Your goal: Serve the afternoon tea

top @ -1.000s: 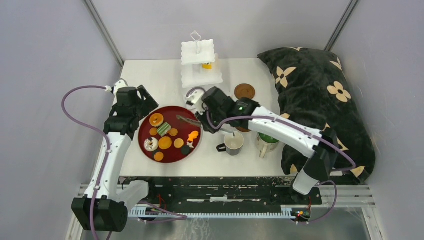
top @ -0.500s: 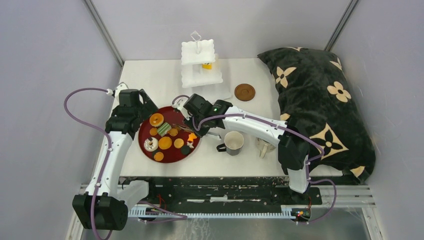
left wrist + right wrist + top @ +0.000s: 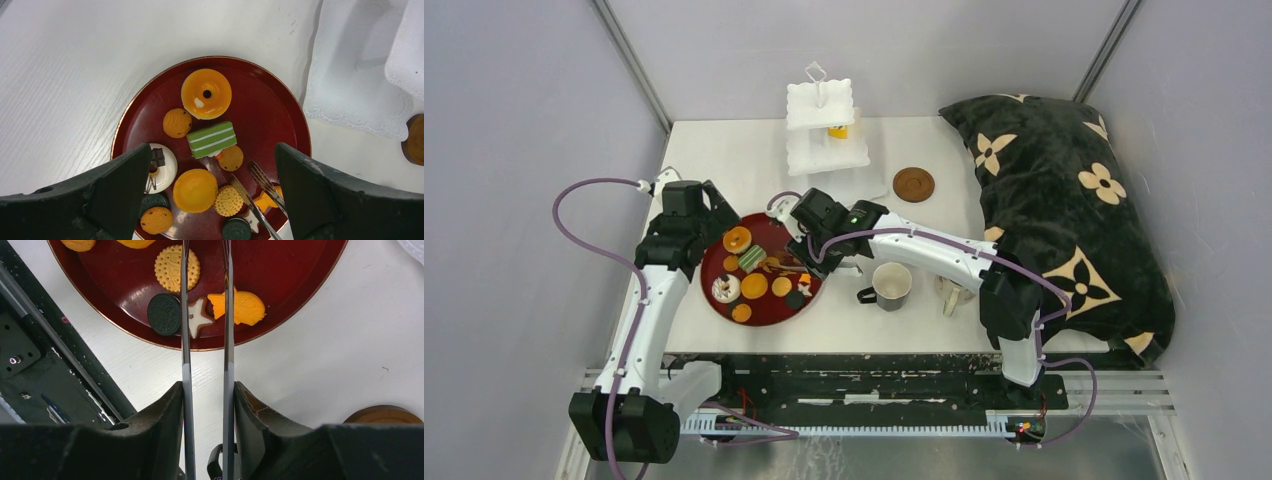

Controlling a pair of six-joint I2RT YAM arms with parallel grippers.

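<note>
- The sweets sit on the dark red tray (image 3: 265,112), left of the table's middle. There is an orange-iced donut (image 3: 206,93), with a green striped cake (image 3: 212,139) just below it. Nearby are a white donut (image 3: 161,161) with chocolate on it and a plain orange disc (image 3: 195,190).
- Near the tray's rim I count one star cookie (image 3: 198,318), one orange fish-shaped piece (image 3: 242,306) and one waffle-patterned biscuit (image 3: 177,261). There are two dark sandwich cookies (image 3: 164,307) — the other is half hidden behind the left finger.
- The white three-tier stand (image 3: 824,125) is at the table's far edge, with one yellow piece on a lower tier.
- There are two mugs: the dark mug (image 3: 890,285) is in plain sight, and the pale mug (image 3: 951,292) is mostly hidden under the right arm.
- One brown coaster (image 3: 913,184) lies bare.
- The right gripper (image 3: 206,400) is clenched on the metal tongs (image 3: 185,340), whose blades are apart with the star cookie showing between them. Their tips run off the top of the wrist view.
- The left gripper (image 3: 212,147) is spread wide above the tray, holding nothing.
</note>
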